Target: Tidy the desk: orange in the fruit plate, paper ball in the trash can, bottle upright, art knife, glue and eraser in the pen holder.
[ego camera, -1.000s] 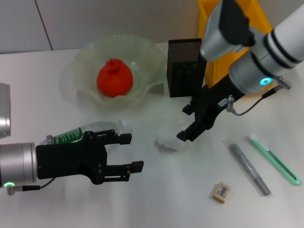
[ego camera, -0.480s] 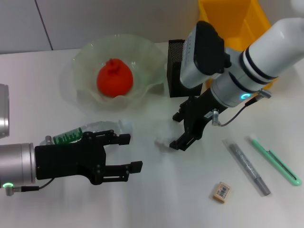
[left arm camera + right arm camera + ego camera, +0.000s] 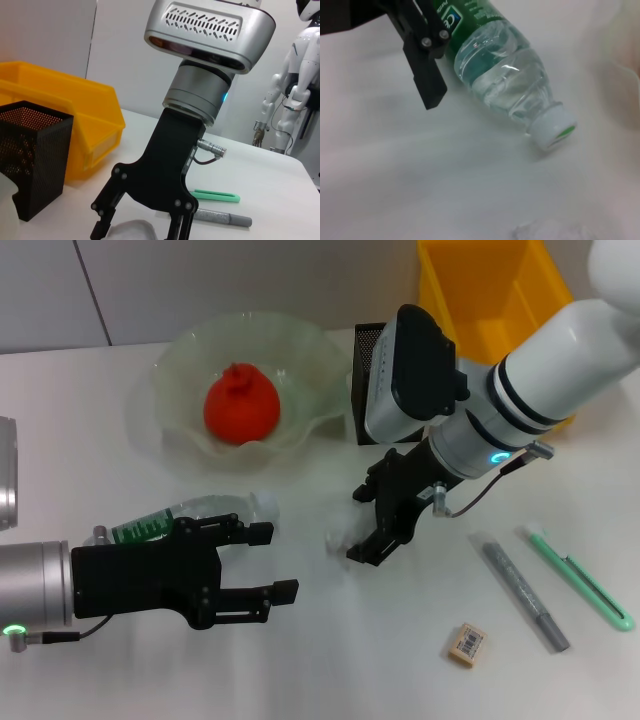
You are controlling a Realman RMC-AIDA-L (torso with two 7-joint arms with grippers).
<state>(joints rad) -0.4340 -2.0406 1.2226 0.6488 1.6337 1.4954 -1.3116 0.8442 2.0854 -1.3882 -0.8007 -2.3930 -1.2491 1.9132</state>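
Observation:
The orange [image 3: 240,405] lies in the pale green fruit plate [image 3: 180,352]. The paper ball [image 3: 335,538] lies on the desk mid-table. My right gripper [image 3: 358,525] is open, low over it, with a finger on each side of the ball [image 3: 131,230] in the left wrist view. The bottle [image 3: 205,512] lies on its side, cap [image 3: 552,127] toward the paper ball. My left gripper [image 3: 275,561] is open just in front of the bottle. The eraser [image 3: 466,643], grey glue stick [image 3: 525,595] and green art knife [image 3: 580,580] lie front right. The black pen holder [image 3: 385,390] is partly hidden behind my right arm.
The yellow trash can [image 3: 480,285] stands at the back right, beside the pen holder. The fruit plate takes up the back left. White desk surface shows at the front middle between my left gripper and the eraser.
My right gripper has moved left and down onto the paper ball, which still shows between its open fingers. The left arm and the bottle have not moved.

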